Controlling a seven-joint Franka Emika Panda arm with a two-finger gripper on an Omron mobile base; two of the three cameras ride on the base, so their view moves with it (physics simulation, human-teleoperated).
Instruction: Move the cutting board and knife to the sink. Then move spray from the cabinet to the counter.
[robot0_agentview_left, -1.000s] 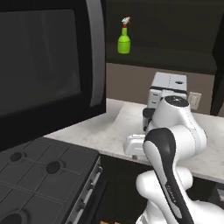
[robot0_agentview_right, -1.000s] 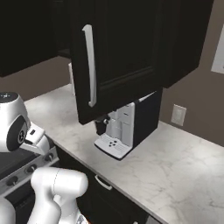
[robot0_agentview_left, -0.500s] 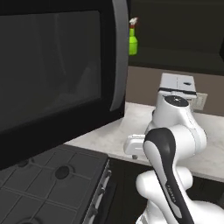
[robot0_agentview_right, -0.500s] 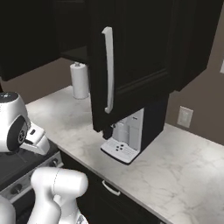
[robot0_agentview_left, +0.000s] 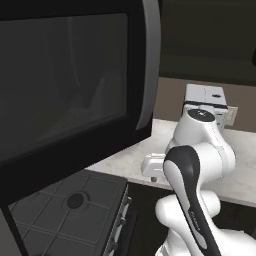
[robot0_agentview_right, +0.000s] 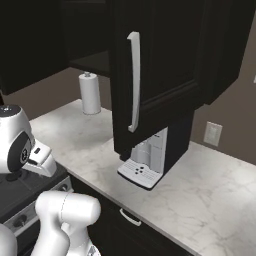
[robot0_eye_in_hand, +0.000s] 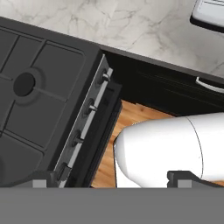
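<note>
My arm is folded tight over the base, lower right of the left base view, wrist bent down so the hand camera looks straight at the black stove (robot0_eye_in_hand: 39, 87) on the left and wood floor (robot0_eye_in_hand: 131, 122) at centre. The counter (robot0_agentview_right: 200, 200) runs pale and marbled across the lower right of the right base view, under the coffee machine (robot0_agentview_right: 145, 160) at centre and paper towel roll (robot0_agentview_right: 90, 93) upper left. The gripper (robot0_eye_in_hand: 111, 178) shows only two dark tips at the bottom edge, well apart.
</note>
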